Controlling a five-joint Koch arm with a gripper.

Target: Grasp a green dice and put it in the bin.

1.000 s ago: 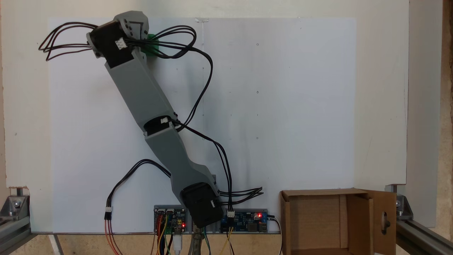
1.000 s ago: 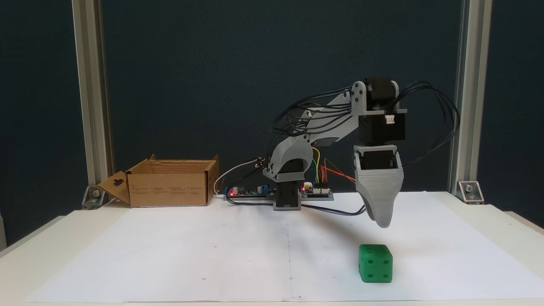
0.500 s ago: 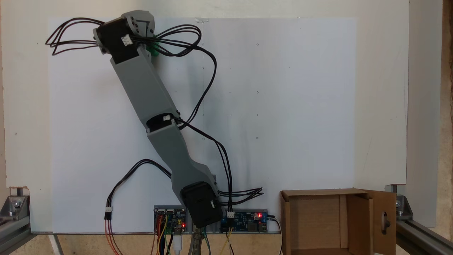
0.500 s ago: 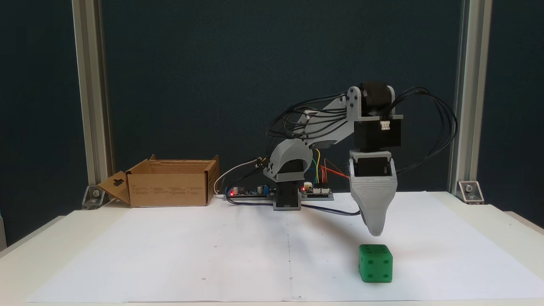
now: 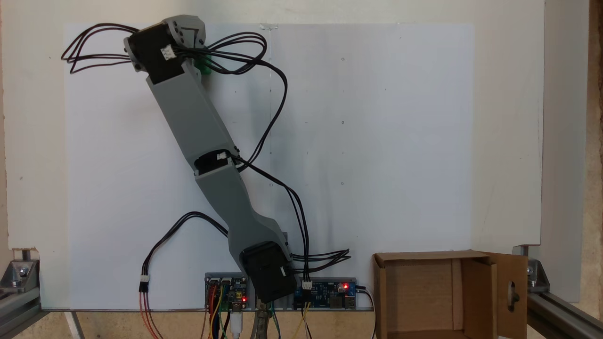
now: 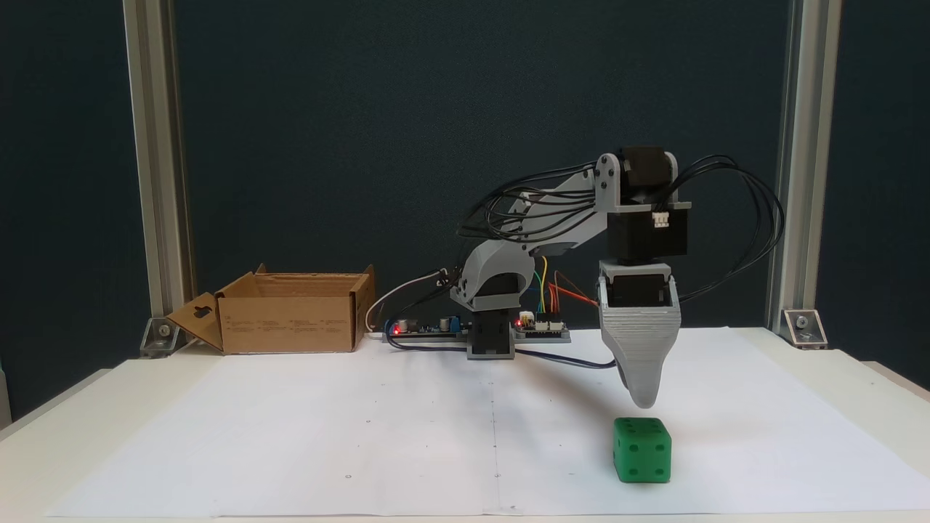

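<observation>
The green dice sits on the white paper near the table's front, right of centre. From above, just a green sliver of the dice peeks out beside the wrist. My grey gripper points straight down, its tip a short gap above the dice's top, not touching it. Its jaws line up one behind the other, so a single tip shows. The bin, a brown cardboard box, stands at the far left by the frame post. From above, the bin is at the lower right, open face up.
The bin's side flap with a keyhole cut-out sticks out toward the frame post. Circuit boards and loose wires lie around the arm's base. White paper covers the table between the dice and the bin.
Over the last second the gripper came down a little towards the dice. The dice has not moved.
</observation>
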